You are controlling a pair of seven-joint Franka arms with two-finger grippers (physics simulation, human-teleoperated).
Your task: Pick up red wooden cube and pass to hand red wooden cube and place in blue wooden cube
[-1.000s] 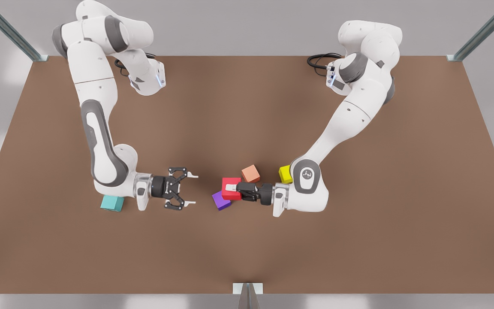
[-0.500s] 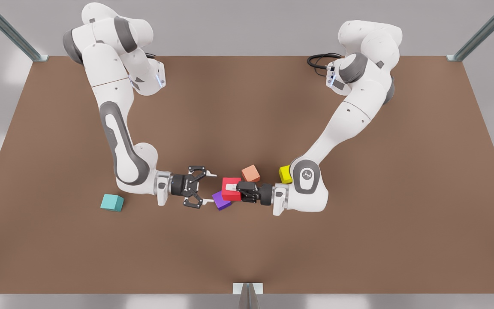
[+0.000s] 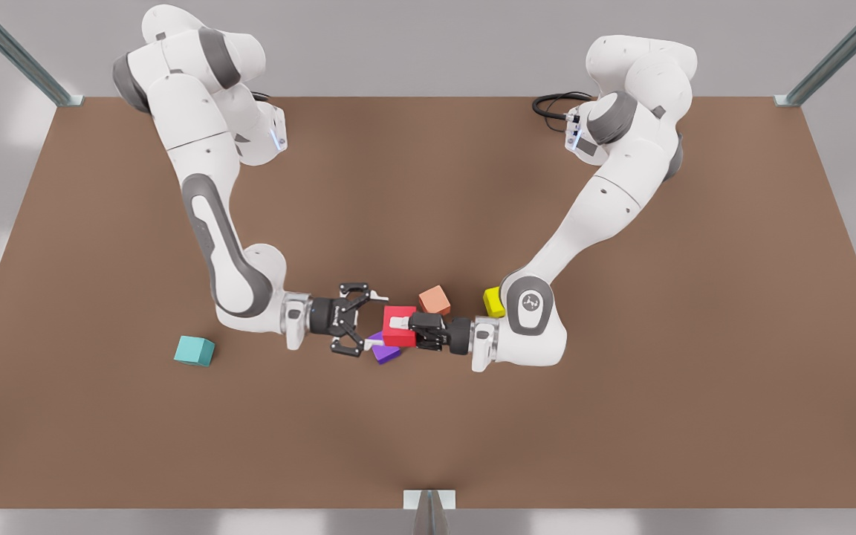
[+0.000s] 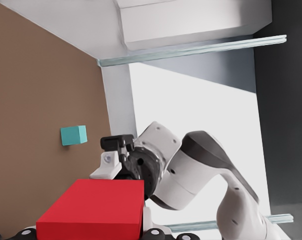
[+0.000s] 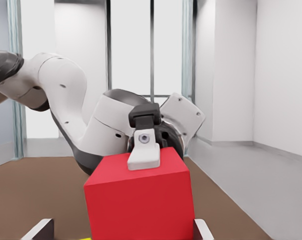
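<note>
Both arms reach level toward each other. The left hand [image 3: 400,325] pinches the red wooden cube [image 3: 400,327] — right hand [image 3: 373,322] spread around it. Four other cubes on the tabletop [image 3: 428,431], one per colour.

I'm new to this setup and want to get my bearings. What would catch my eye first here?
The red wooden cube at the table's middle, where the two arms meet. The left gripper, reaching in from the front view's right, is shut on it. The right gripper faces it, open, with its fingers at the cube's sides. The blue wooden cube sits alone towards the front view's left.
</note>
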